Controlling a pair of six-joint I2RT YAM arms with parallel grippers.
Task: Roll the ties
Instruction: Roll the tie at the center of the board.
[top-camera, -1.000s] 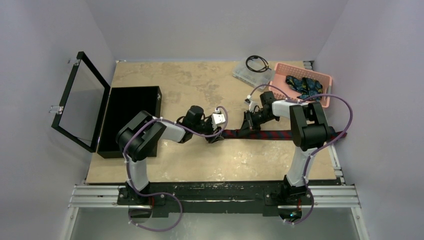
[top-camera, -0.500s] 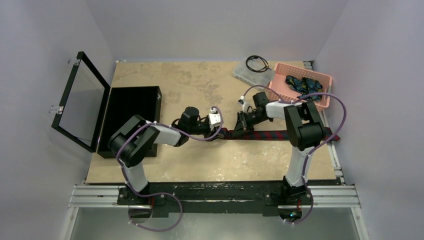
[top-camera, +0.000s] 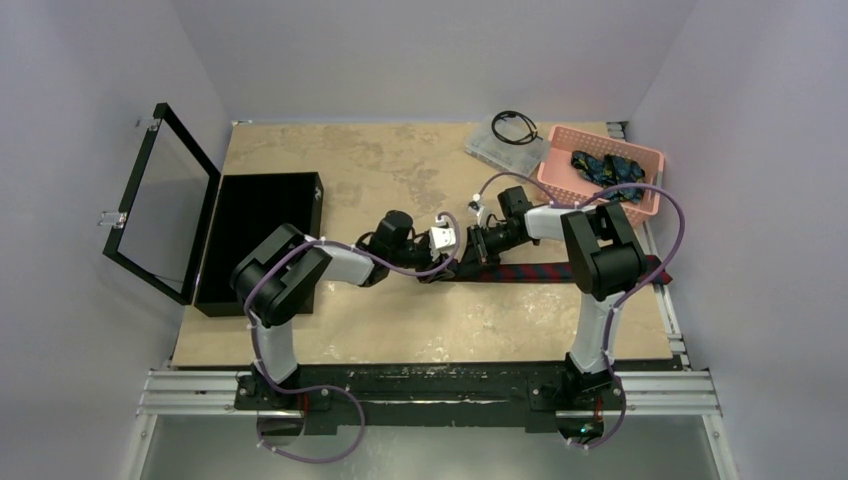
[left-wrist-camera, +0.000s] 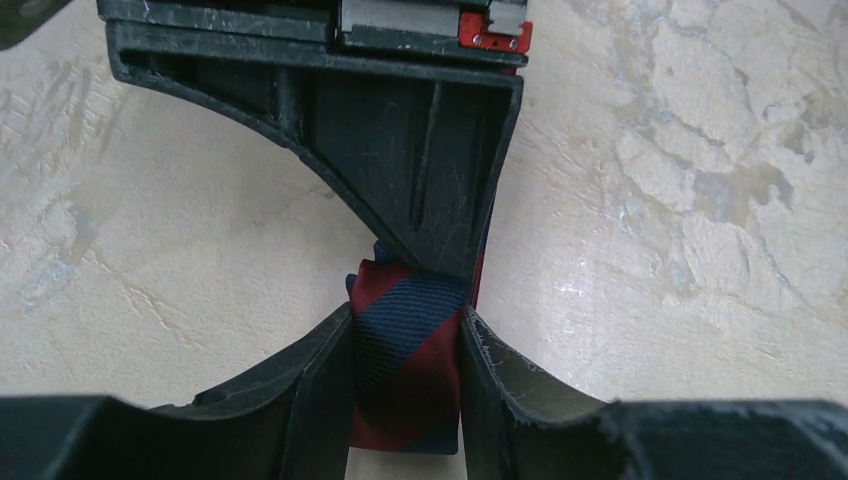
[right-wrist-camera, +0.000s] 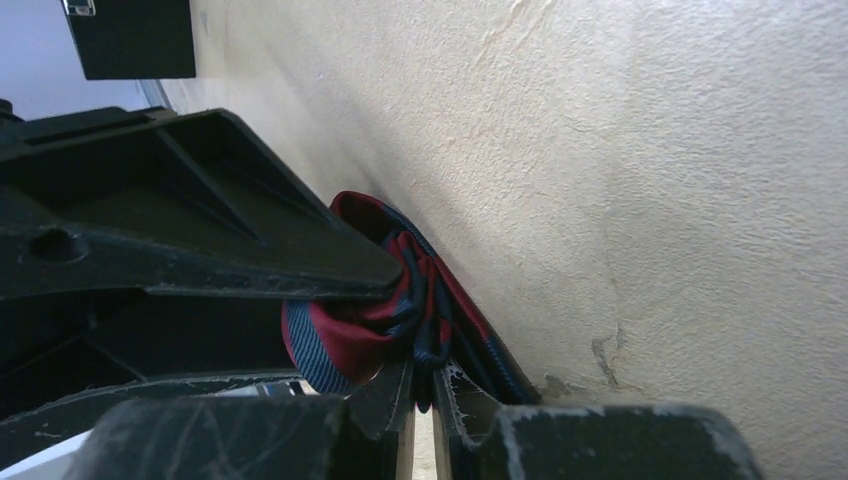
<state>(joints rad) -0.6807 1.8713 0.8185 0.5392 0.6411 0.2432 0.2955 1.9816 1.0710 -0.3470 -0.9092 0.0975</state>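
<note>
- Rolling the maroon tie (top-camera: 540, 270) mid-frame: left end effector (left-wrist-camera: 405, 325) is clamping the roll, right end effector (right-wrist-camera: 425, 385) is pinching its folds.
- Next turn is likely needing steady tension.

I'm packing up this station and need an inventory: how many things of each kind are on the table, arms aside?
maroon striped tie: 1
pink basket: 1
black case: 1
clear box: 1
black cable: 1
blue-green ties: a heap in the basket, number unclear
Total: 5, plus the heap
</note>
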